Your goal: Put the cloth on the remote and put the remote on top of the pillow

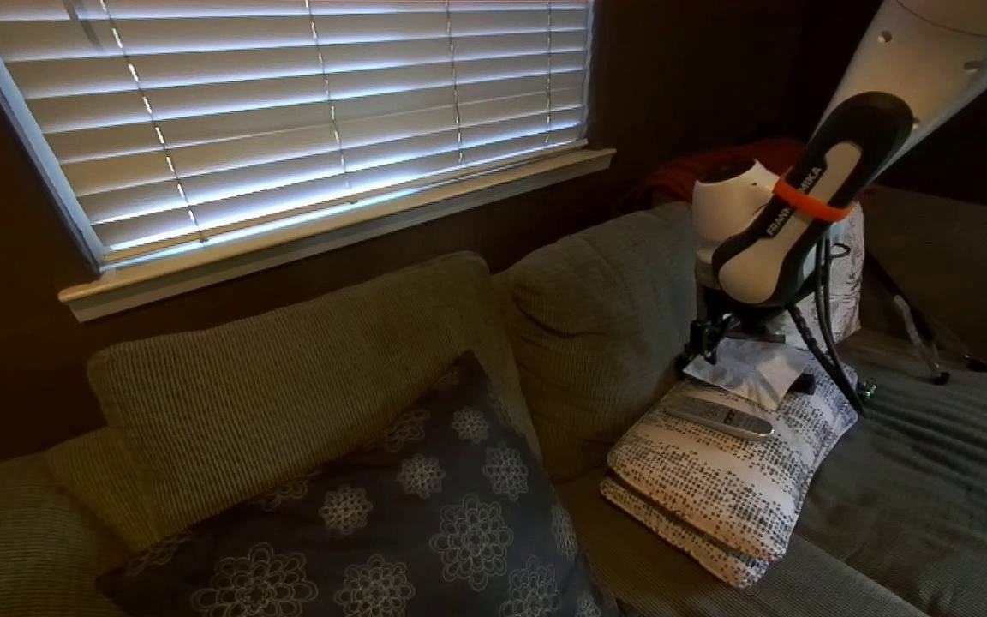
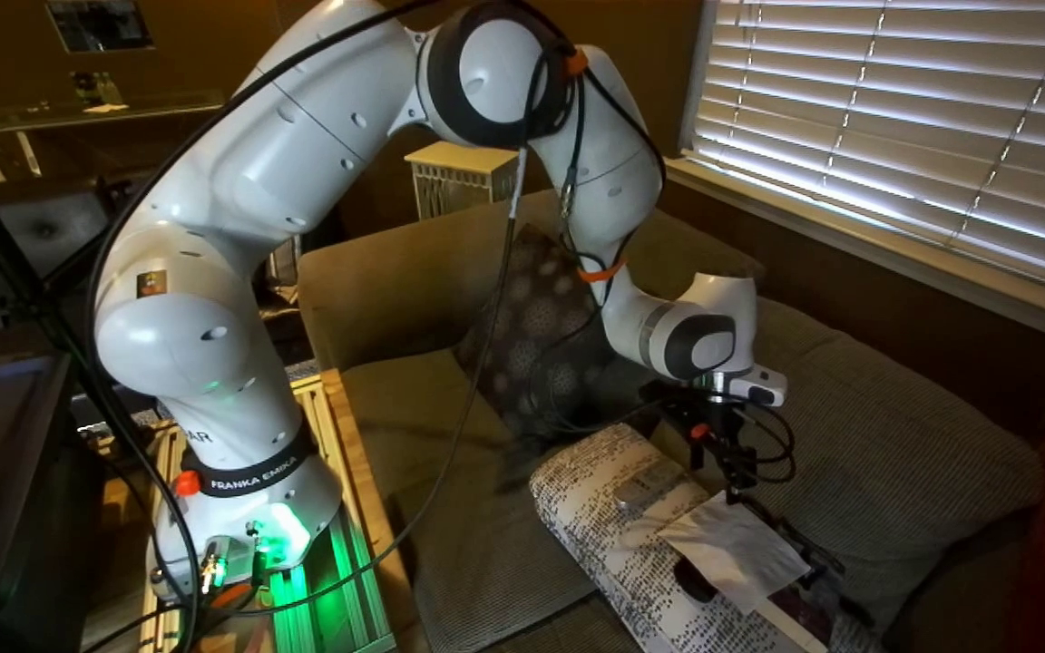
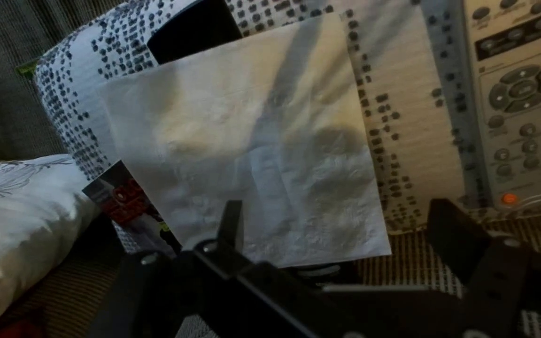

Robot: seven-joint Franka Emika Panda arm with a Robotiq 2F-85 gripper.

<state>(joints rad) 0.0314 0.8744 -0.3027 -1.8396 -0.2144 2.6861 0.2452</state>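
Observation:
A white square cloth (image 3: 251,141) lies spread on the dotted pillow (image 3: 406,108); it also shows in both exterior views (image 1: 755,368) (image 2: 736,549). A silver-grey remote (image 3: 521,103) lies uncovered on the same pillow, beside the cloth, and shows in both exterior views (image 1: 719,418) (image 2: 649,483). My gripper (image 3: 337,211) is open, fingers wide apart, with nothing gripped. It is low over the cloth's edge on the backrest side, also seen in an exterior view (image 2: 736,490). One finger overlaps the cloth in the wrist view; I cannot tell whether it touches.
A black object (image 3: 195,30) sticks out from under the cloth. A card with red lettering (image 3: 132,206) is partly under it. Sofa back cushions (image 1: 609,317) rise close to the gripper. A white pillow (image 3: 21,220) and a dark flowered pillow (image 1: 391,514) lie nearby.

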